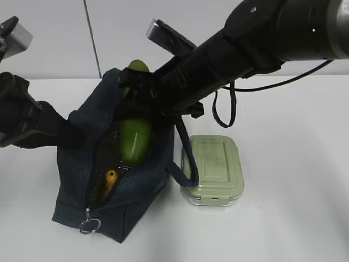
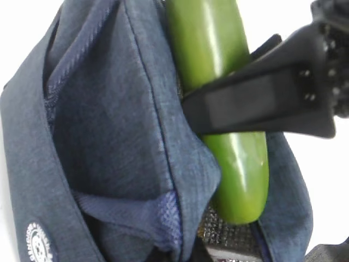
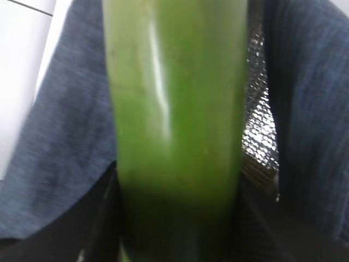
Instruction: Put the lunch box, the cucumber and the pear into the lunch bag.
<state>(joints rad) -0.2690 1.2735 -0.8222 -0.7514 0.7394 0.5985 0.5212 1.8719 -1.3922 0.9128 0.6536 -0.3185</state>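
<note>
While the metal ring pull [image 1: 89, 224] dangles nearest the front edge, the navy fabric lunch bag [image 1: 117, 202] gapes, silver foil inside; the lumpy yellow pear [image 1: 110, 178] sits within; the sage-lidded lunch box [image 1: 214, 167] waits on the tabletop beside it; the right gripper [image 1: 136, 98] clamps the glossy cucumber [image 1: 134, 139], slanting into the opening; the left gripper [image 1: 76, 134], shut, pinches the bag's far-left rim.

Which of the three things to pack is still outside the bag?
The lunch box, sitting on the table right of the lunch bag. The pear lies inside, and the cucumber is partway in.
</note>
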